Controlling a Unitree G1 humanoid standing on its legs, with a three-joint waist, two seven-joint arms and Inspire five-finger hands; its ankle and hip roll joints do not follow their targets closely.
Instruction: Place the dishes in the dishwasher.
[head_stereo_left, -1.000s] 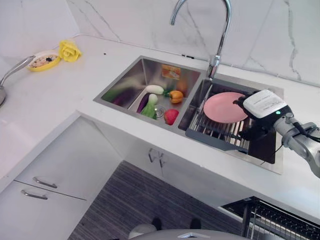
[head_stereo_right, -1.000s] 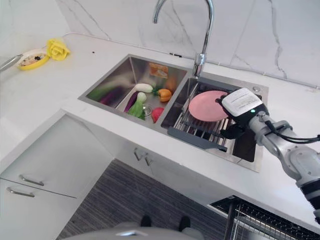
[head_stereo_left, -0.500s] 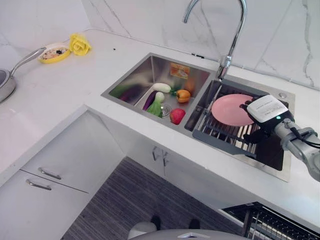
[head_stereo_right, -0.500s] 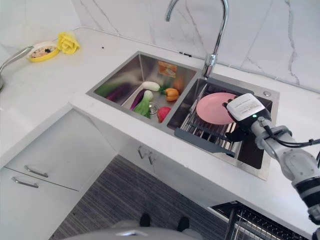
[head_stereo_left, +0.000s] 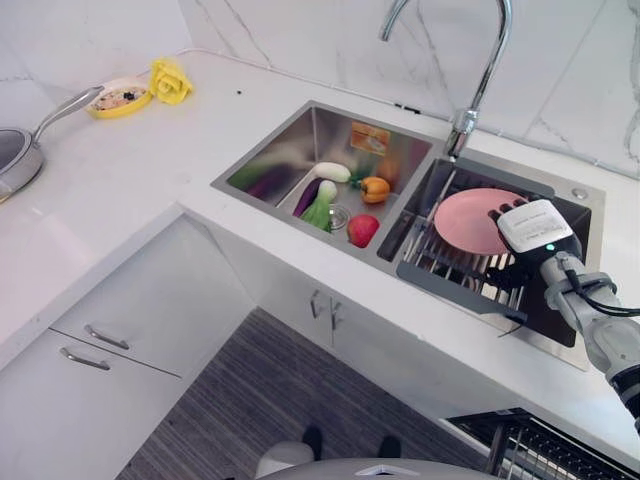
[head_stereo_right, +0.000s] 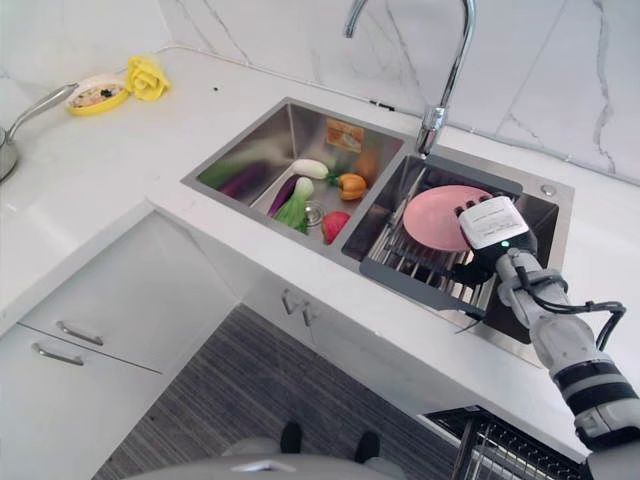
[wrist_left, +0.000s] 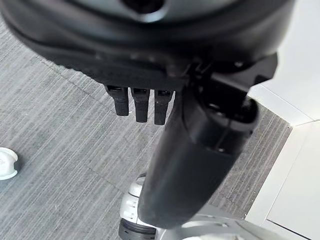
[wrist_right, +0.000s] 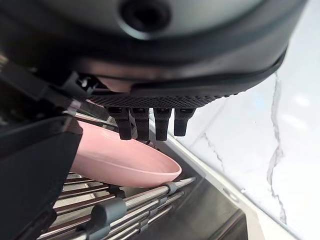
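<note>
Double sink (head_stereo_left: 300, 130) set in a white counter (head_stereo_left: 130, 180). The basin left of the faucet (head_stereo_left: 470, 90) contains vegetables: a white radish (head_stereo_left: 333, 171), an orange pepper (head_stereo_left: 375, 188), a green-leaved stalk (head_stereo_left: 320, 208), a purple eggplant (head_stereo_left: 305, 198) and a red piece (head_stereo_left: 363, 230). The basin below the faucet holds a wire dish rack (head_stereo_left: 450, 270), on which a pink plate (head_stereo_left: 468, 220) lies tilted. The right hand (head_stereo_left: 520, 240) is at the plate's edge farthest from the faucet; its fingers (wrist_right: 150, 122) extend straight over the plate's rim, the thumb below it, without gripping. The left hand (wrist_left: 140, 100) hangs over grey floor (wrist_left: 55, 150), fingers relaxed and empty. At the counter's end far from the faucet: a yellow dish (head_stereo_left: 118, 97), a yellow flower (head_stereo_left: 170, 80) and a pan (head_stereo_left: 20, 155). A dishwasher rack (head_stereo_left: 560, 450) shows below the counter, near the right arm.
</note>
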